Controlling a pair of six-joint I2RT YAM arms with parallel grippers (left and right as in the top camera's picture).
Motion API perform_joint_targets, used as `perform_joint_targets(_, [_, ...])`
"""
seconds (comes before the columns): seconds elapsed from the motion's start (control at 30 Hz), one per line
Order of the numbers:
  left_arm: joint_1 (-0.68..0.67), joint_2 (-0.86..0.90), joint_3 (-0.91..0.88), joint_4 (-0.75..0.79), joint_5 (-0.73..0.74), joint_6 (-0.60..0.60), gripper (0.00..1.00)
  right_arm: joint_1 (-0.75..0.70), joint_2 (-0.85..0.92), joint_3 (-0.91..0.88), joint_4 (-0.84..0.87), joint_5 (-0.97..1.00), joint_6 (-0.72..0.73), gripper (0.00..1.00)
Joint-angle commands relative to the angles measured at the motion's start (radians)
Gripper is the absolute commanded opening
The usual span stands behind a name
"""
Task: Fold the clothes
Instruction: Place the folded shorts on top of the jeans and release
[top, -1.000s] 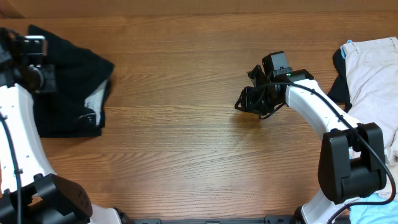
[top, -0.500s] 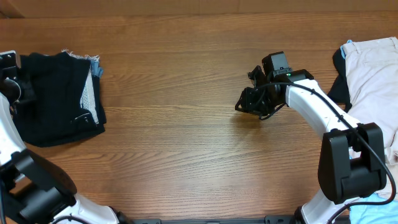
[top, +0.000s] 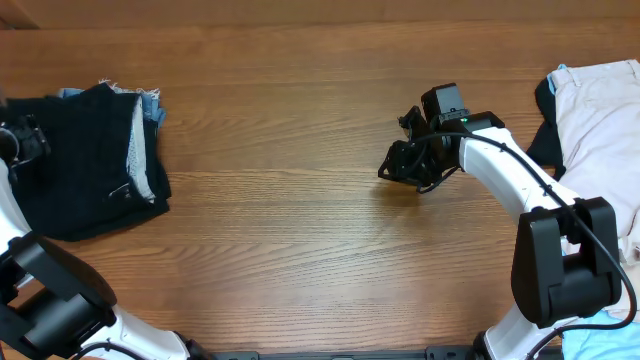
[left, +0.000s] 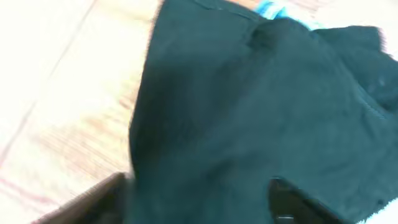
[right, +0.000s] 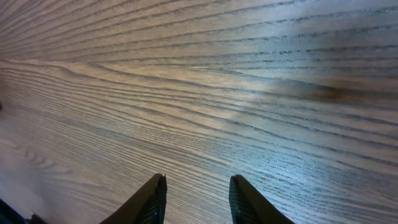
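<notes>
Shorts (top: 85, 160), folded, lie at the table's (top: 300, 240) left edge atop a denim pair (top: 150, 101). Left fingers (left: 292, 202), closed a second ago, now stand spread: release made, fold apparently complete. Right fingers (right: 152, 199), part-open and empty, hover mid-table.

The black shorts (top: 85, 165) lie flat in a rumpled, roughly square fold directly beneath and ahead of the left gripper (top: 18, 142). Their grey inner waistband shows along the edge farthest from it, and dark fabric spreads under its fingers.
</notes>
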Motion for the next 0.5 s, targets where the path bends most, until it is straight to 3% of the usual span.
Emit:
perform_joint_targets(0.0, [0.034,0.016,0.069,-0.054,-0.033,-0.105,1.00,0.000,0.004,0.010,-0.006,-0.026,0.000,0.37])
perform_joint_targets(0.13, [0.047,0.015,0.197,-0.211,0.037,-0.107,1.00,0.000,0.004,0.010,-0.009,-0.032,0.000,0.37])
perform_joint_targets(0.2, [0.043,0.015,0.240,-0.275,0.142,-0.106,0.92,0.000,0.004,0.010,-0.005,-0.031,-0.001,0.38])
perform_joint_targets(0.23, [0.039,0.015,0.247,-0.299,0.193,-0.102,0.75,0.000,0.004,0.010,-0.004,-0.031,-0.001,0.38])
perform_joint_targets(0.3, [0.010,0.018,0.210,-0.337,0.240,-0.092,0.07,0.000,0.004,0.010,0.006,-0.031,-0.001,0.38])
perform_joint_targets(0.47, [-0.061,0.049,0.031,-0.288,0.215,-0.112,0.04,0.000,0.003,0.010,0.009,-0.032,-0.001,0.38])
